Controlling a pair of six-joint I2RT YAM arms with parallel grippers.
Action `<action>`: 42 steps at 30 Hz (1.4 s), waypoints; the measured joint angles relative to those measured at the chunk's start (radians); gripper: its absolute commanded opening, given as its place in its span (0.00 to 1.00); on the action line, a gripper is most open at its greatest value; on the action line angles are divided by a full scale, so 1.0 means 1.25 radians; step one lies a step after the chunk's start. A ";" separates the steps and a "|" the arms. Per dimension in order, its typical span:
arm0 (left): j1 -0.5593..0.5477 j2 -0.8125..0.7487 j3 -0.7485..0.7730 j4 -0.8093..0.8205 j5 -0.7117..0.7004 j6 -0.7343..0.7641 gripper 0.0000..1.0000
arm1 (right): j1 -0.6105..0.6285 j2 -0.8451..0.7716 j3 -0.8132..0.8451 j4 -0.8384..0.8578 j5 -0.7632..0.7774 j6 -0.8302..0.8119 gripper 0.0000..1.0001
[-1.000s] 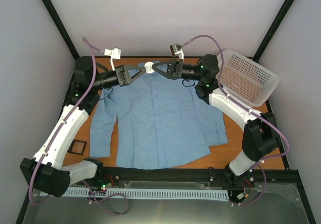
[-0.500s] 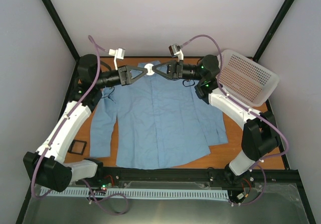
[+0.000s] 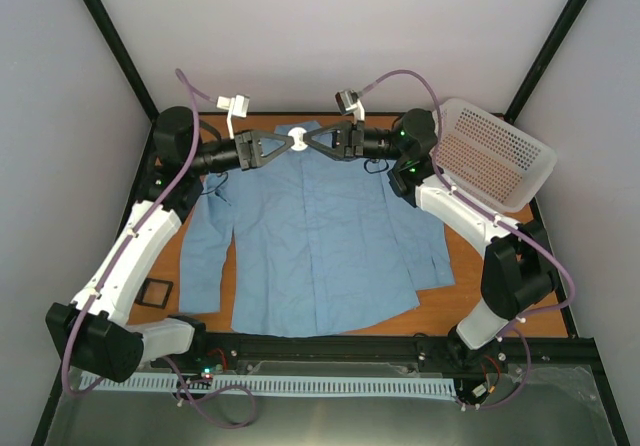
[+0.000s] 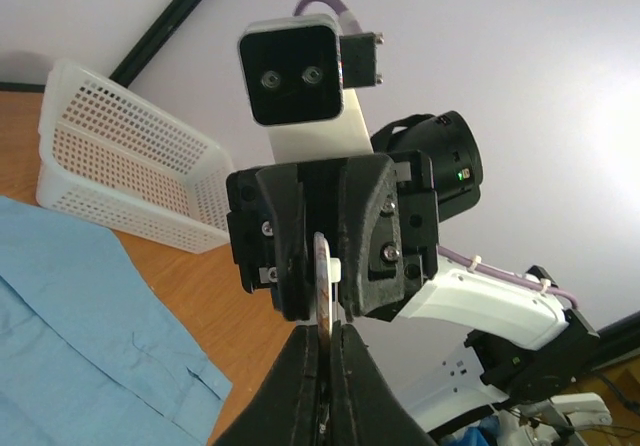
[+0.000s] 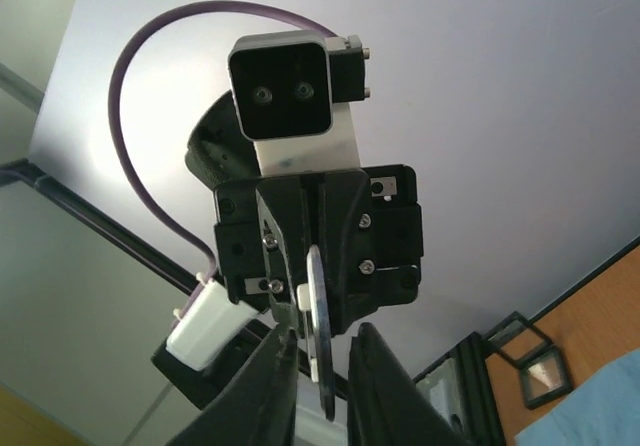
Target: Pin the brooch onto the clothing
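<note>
Closest to me, near the front edge of the bench (image 3: 462, 301), the small black tray (image 3: 155, 292) sits beside the shirt's right sleeve, out of play. The shirt (image 3: 320, 246) lies flat, front up, with nothing holding it down. I judge that a push on the cloth would drag or bunch it rather than let a pin bite, and a pin could catch both layers.

Further back, above the collar (image 3: 303, 127), the two arms meet nose to nose with the brooch (image 3: 297, 142) between them, up in the air and clear of the cloth. The left jaws are clamped on it, gripping the disc edge-on by its rim. The right jaws stand a little apart, one finger on either side of the disc, and in the right wrist view neither seems to touch it.

That is where I see the trouble. The hold is on a thin rim, so if the right jaws close off-centre they may lever the disc round or pop it free. If the left jaws let go before the right have a hold, it drops onto the shirt and may roll off across the bench. The two sets of jaws are so close that a small misjudged advance would knock them together.

At the far right, the white basket (image 3: 495, 156) sits just beside the right arm (image 3: 455, 211); a wide swing there could clip it.
</note>
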 measured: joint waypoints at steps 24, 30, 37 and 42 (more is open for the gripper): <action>-0.017 -0.016 0.021 -0.058 -0.136 0.131 0.01 | 0.013 0.083 0.022 0.128 0.003 0.137 0.32; -0.017 -0.017 0.021 -0.063 -0.143 0.148 0.01 | 0.013 0.089 0.027 0.152 0.009 0.159 0.28; -0.020 -0.017 0.021 -0.067 -0.143 0.162 0.01 | 0.014 0.099 0.036 0.148 0.010 0.160 0.26; -0.023 -0.017 0.025 -0.074 -0.146 0.176 0.01 | 0.016 0.103 0.041 0.145 0.012 0.159 0.21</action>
